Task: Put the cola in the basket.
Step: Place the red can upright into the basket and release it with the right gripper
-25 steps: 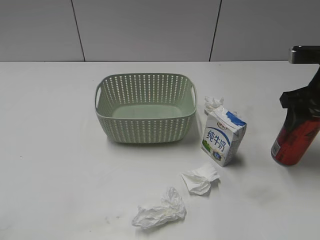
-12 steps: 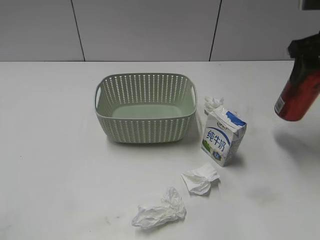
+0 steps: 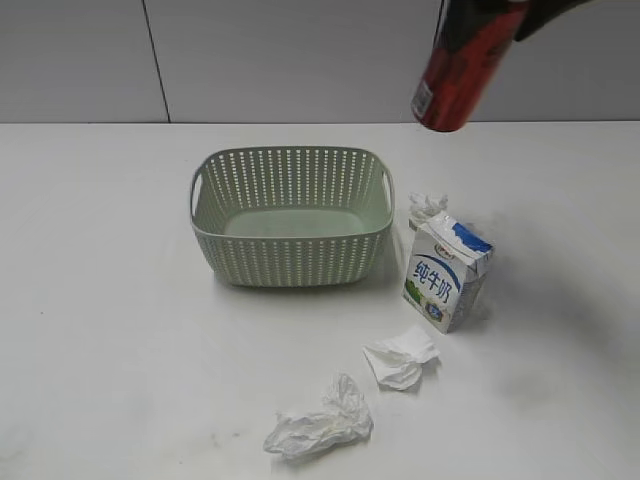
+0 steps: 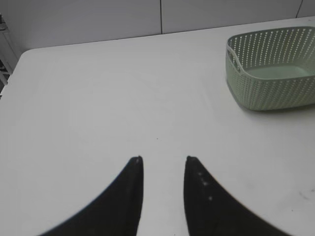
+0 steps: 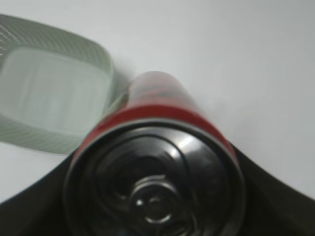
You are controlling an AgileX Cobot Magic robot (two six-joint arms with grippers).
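The red cola can [image 3: 461, 68] hangs tilted high in the air at the top of the exterior view, up and to the right of the sage-green basket [image 3: 290, 258]. My right gripper [image 3: 500, 8] is shut on the cola and mostly cut off by the frame's top edge. In the right wrist view the cola's top [image 5: 155, 182] fills the lower frame between the dark fingers [image 5: 275, 201], with the basket [image 5: 54, 142] blurred at left. My left gripper [image 4: 163, 160] is open and empty over bare table; the basket [image 4: 275, 88] shows at the right.
A blue-and-white milk carton [image 3: 446, 273] stands right of the basket. A crumpled tissue [image 3: 427, 207] lies behind it, another [image 3: 401, 360] in front, and a third [image 3: 320, 425] near the front edge. A grey wall panel [image 3: 300, 60] backs the table.
My right gripper has lifted the cola off the table at the far right and carried it up and left, to above and right of the basket. The left gripper's motion cannot be judged.
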